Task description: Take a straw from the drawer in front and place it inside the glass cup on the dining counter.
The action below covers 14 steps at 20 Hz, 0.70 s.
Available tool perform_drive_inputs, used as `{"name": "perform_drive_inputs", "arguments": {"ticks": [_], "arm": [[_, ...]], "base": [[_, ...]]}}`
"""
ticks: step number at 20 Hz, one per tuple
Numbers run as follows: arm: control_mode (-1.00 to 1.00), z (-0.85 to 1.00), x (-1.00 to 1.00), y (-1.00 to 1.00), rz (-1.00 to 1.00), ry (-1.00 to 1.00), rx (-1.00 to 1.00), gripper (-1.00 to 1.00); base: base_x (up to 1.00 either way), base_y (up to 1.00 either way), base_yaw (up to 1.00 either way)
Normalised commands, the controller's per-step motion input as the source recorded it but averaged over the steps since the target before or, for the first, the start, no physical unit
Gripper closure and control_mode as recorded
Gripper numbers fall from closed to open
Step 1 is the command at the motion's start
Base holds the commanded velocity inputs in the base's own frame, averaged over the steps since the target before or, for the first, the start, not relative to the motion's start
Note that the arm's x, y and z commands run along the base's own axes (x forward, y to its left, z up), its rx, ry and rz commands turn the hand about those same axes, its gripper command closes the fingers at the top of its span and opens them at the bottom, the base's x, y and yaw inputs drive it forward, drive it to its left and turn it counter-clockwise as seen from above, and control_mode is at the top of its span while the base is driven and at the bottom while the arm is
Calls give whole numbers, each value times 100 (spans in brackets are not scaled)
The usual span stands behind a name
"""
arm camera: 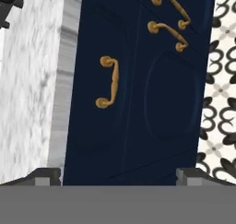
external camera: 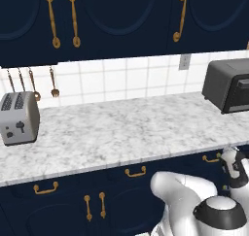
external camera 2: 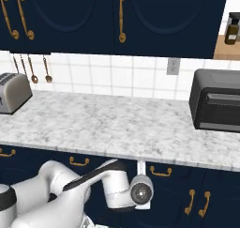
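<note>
Left of my hand camera ran the marble counter edge; beside it sat the drawer, a shallow navy front, shut, under the worktop and above the cabinet doors. Its curved brass handle lay centred ahead of my gripper, whose jaws stood wide apart and empty. I judged the front rigid and likely smooth-sliding, so the handle's middle bow was the place to hook and pull straight.

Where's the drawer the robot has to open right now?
The drawer sits just under the marble counter edge in the hand view, its brass handle centred ahead of the open fingers, beside the cabinet doors.
</note>
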Motion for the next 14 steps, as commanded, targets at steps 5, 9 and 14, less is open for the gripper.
{"name": "perform_drive_inputs", "arguments": {"ticks": [5, 9, 14], "arm": [[-100, -15, 24, -71, 5, 0, 15, -100], [-100, -41, 34, -12, 6, -4, 4, -100], [-100, -53, 33, 0, 5, -15, 0, -100]], "base": [[0, 0, 0], [0, 0, 0], [0, 0, 0]]}}
